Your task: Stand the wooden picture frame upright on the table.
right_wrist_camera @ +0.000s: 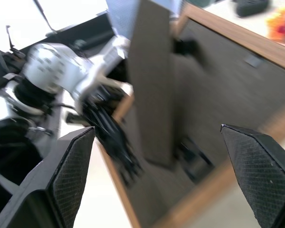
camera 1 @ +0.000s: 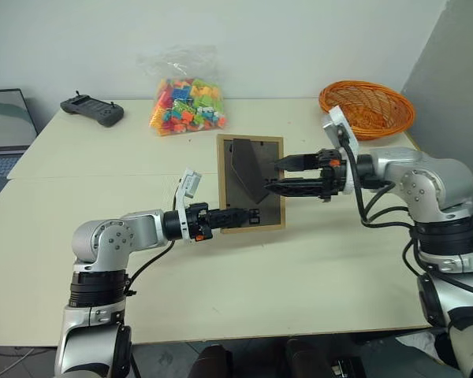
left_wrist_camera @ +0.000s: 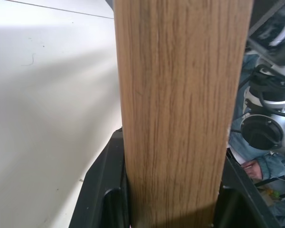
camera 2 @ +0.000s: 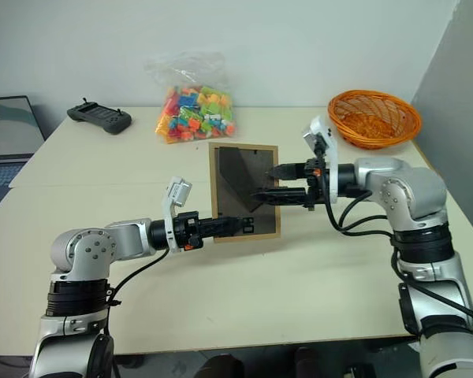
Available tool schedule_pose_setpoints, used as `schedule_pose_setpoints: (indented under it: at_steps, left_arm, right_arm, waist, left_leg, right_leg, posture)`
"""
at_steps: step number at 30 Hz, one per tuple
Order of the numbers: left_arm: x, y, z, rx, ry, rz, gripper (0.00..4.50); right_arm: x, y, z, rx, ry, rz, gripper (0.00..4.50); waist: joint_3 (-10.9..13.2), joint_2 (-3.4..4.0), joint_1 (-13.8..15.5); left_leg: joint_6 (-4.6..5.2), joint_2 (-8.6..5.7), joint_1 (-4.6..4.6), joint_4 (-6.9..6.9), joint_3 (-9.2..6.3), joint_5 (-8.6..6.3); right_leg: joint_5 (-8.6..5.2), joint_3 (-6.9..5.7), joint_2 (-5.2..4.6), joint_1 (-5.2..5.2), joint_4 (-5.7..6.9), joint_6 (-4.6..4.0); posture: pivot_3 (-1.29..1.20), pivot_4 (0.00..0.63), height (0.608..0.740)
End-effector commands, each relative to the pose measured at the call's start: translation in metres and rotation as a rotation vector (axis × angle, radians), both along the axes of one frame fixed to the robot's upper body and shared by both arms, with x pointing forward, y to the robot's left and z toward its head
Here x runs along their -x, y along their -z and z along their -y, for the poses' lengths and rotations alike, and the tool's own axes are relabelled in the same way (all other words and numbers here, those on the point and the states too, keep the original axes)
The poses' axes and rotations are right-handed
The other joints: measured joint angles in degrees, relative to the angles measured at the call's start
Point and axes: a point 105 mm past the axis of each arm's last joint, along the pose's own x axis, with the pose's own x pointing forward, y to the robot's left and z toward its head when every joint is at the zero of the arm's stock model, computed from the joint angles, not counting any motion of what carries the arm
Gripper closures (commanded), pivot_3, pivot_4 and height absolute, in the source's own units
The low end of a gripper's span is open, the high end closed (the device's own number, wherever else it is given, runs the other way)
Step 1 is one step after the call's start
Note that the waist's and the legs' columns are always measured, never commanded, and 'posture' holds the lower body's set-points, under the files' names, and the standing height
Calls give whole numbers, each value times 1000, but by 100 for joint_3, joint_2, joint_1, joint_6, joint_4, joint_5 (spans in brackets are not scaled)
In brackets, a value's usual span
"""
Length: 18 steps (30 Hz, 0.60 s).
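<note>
The wooden picture frame (camera 1: 238,193) is held over the middle of the table (camera 1: 315,268), its dark back facing me and its fold-out stand (camera 1: 248,161) swung out. My left gripper (camera 1: 238,214) is shut on the frame's left wooden edge (left_wrist_camera: 175,114) near the bottom, with a black finger (left_wrist_camera: 102,190) on either side of it. From the right, my right gripper (camera 1: 285,175) reaches toward the stand. It is open, with one finger above the other and nothing clamped between them. In the right wrist view the stand (right_wrist_camera: 152,85) lies ahead of the spread fingertips (right_wrist_camera: 76,161). The frame is clear of the table.
A clear bag of colourful blocks (camera 1: 188,102) sits at the back centre. An orange wicker basket (camera 1: 366,109) stands at the back right. A black controller (camera 1: 92,110) lies at the back left, and a laptop (camera 1: 4,126) is off the table's left edge.
</note>
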Motion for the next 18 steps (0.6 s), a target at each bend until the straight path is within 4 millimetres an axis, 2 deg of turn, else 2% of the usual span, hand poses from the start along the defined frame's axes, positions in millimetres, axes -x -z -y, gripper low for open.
schedule_pose_setpoints:
  at_steps: [1, 5, 6, 7, 9, 11, 13, 14, 16, 18]
  left_arm:
    - [2, -25, -5, 110, 26, -30, 3214]
    - [5, -30, -9, 176, 49, -134, 3214]
    - [7, -30, -9, 182, 63, -161, 3214]
    - [9, -30, -9, 182, 71, -177, 3214]
    - [13, -29, -9, 171, 83, -188, 3214]
    - [15, -28, -8, 155, 82, -191, 3214]
    - [17, -26, -9, 138, 76, -187, 3214]
    - [18, -26, -11, 130, 69, -185, 3214]
    - [19, -25, -13, 117, 54, -184, 3214]
    - [20, -21, -17, 104, 38, -188, 3214]
  right_arm:
    - [-11, -16, 28, 153, 96, 479, 24]
    - [-20, 1, 43, 383, 79, 954, 24]
    - [-25, 0, 46, 446, 105, 1161, 24]
    - [-23, 3, 44, 455, 79, 1291, 24]
    - [-22, 10, 41, 453, 41, 1445, 24]
    - [-29, 10, 41, 408, 80, 1472, 24]
    - [-42, 3, 41, 298, 175, 1328, 24]
    - [-52, 8, 44, 244, 213, 1111, 24]
    - [-58, 20, 48, 157, 202, 748, 24]
    - [-45, 22, 57, 51, 132, 329, 24]
  waist:
    - [1, -1, 5]
    - [1, -3, -13]
    - [2, -4, -21]
    - [2, -4, -37]
    - [2, -5, -47]
    - [3, -5, -54]
    - [4, -7, -69]
    - [5, -9, -71]
    - [5, -9, -63]
    - [6, -7, -20]
  left_leg:
    - [0, 0, 0, 0, 0, 0]
    - [0, 1, 2, 1, 7, 0]
    - [-1, 2, 4, 0, 12, 1]
    - [-6, 4, 6, 3, 14, 3]
    - [-24, 8, 8, 3, 23, 14]
    - [-30, 13, 10, 1, 34, 17]
    - [-39, 17, 14, 2, 38, 23]
    - [-41, 17, 15, 2, 38, 23]
    - [-44, 21, 18, 2, 36, 25]
    - [-43, 21, 19, 4, 33, 25]
  right_leg:
    - [0, -1, 0, 0, 0, 0]
    - [-2, -2, 2, 2, 0, 4]
    - [-2, 1, 1, 2, 1, 4]
    - [-2, 1, 2, 4, 2, 4]
    - [-2, 5, 2, 3, 6, 4]
    - [-2, 11, 3, 0, 5, 4]
    - [-2, 17, 6, 0, 5, 3]
    - [-2, 17, 6, 1, 5, 3]
    - [-1, 14, 7, 8, 3, 2]
    - [-1, 10, 4, 15, -2, 1]
  posture:
    - [0, 150, 740]
    - [0, 150, 740]
    - [0, 150, 740]
    - [0, 150, 740]
    - [0, 150, 740]
    - [0, 150, 740]
    - [0, 150, 740]
    - [0, 150, 740]
    - [0, 150, 740]
    - [0, 150, 740]
